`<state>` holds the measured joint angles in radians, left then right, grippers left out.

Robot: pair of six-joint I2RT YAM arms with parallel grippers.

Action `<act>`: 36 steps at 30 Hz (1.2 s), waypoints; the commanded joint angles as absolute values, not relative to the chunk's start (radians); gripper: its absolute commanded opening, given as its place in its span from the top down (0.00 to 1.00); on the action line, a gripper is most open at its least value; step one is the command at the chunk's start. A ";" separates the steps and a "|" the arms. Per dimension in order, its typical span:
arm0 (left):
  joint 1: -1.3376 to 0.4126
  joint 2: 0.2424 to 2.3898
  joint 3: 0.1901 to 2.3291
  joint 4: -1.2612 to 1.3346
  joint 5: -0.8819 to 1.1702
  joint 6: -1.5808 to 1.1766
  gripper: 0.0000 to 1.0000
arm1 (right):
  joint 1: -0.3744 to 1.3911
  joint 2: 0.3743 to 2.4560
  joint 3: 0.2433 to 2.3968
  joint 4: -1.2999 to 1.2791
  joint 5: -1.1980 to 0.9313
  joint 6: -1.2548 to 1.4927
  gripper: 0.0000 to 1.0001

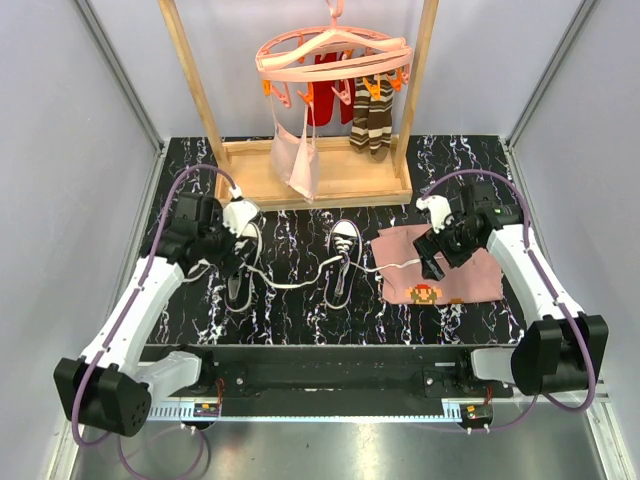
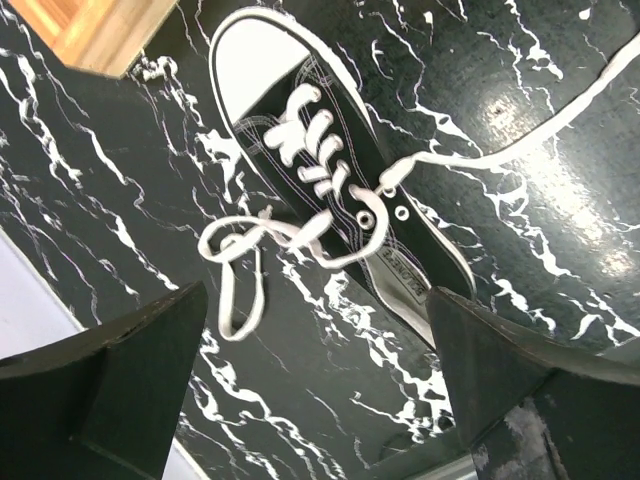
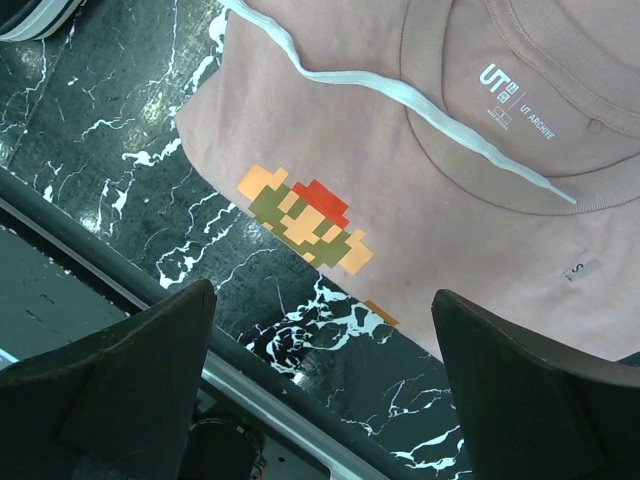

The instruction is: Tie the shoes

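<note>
Two black sneakers with white toe caps lie on the black marble table. The left shoe lies under my left gripper. It fills the left wrist view, its white laces loose and untied in a loop beside it. My left gripper is open and empty above the table near its heel. The middle shoe has a long lace running right over the pink cloth. My right gripper hovers there. In the right wrist view it is open and empty, with the lace lying on the cloth.
A wooden rack stands at the back with a pink hanger, striped socks and a pink garment. The cloth's pixel figure lies near the table's front edge, with a metal rail just beyond it.
</note>
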<state>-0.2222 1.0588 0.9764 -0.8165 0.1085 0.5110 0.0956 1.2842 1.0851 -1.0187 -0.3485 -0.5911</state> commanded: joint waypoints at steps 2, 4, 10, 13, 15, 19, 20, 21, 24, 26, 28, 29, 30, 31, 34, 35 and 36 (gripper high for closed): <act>-0.248 1.117 1.090 -0.778 0.156 0.650 0.01 | 0.095 1.322 1.131 -1.015 -0.324 -0.615 0.00; -0.267 1.140 1.101 -0.784 0.198 0.745 0.01 | 0.094 1.331 1.124 -1.015 -0.342 -0.615 0.00; -0.334 1.213 1.097 -0.808 0.359 1.043 0.01 | 0.094 1.377 1.115 -1.014 -0.350 -0.601 0.00; -0.400 1.303 1.091 -0.798 0.319 1.121 0.01 | 0.095 1.396 1.114 -1.016 -0.348 -0.601 0.00; -0.440 1.356 1.106 -0.807 0.299 1.155 0.07 | 0.095 1.404 1.117 -1.015 -0.342 -0.601 0.00; -0.454 1.463 1.091 -0.844 0.345 1.248 0.16 | 0.094 1.431 1.124 -1.014 -0.339 -0.592 0.00; -0.459 1.474 1.083 -0.844 0.350 1.278 0.19 | 0.094 1.436 1.126 -1.014 -0.342 -0.592 0.00; -0.468 1.486 1.078 -0.845 0.350 1.288 0.20 | 0.095 1.437 1.127 -1.014 -0.342 -0.592 0.00; -0.488 1.529 1.054 -0.844 0.345 1.318 0.25 | 0.095 1.443 1.129 -1.014 -0.339 -0.597 0.00; -0.497 1.557 1.048 -0.842 0.357 1.321 0.28 | 0.095 1.445 1.131 -1.015 -0.339 -0.603 0.00; -0.505 1.580 1.040 -0.841 0.370 1.319 0.30 | 0.095 1.451 1.131 -1.012 -0.337 -0.606 0.00; -0.515 1.588 1.035 -0.833 0.368 1.316 0.30 | 0.095 1.453 1.131 -1.011 -0.337 -0.606 0.00; -0.520 1.594 1.031 -0.818 0.367 1.313 0.32 | 0.095 1.454 1.132 -1.011 -0.339 -0.607 0.00; -0.523 1.609 1.025 -0.812 0.361 1.313 0.32 | 0.095 1.457 1.132 -1.011 -0.341 -0.607 0.00; -0.534 1.640 1.015 -0.787 0.348 1.310 0.33 | 0.094 1.466 1.137 -1.009 -0.347 -0.604 0.00; -0.540 1.647 1.014 -0.782 0.347 1.312 0.33 | 0.095 1.465 1.137 -1.009 -0.348 -0.604 0.00; -0.540 1.657 1.012 -0.779 0.345 1.312 0.33 | 0.094 1.466 1.140 -1.009 -0.348 -0.603 0.00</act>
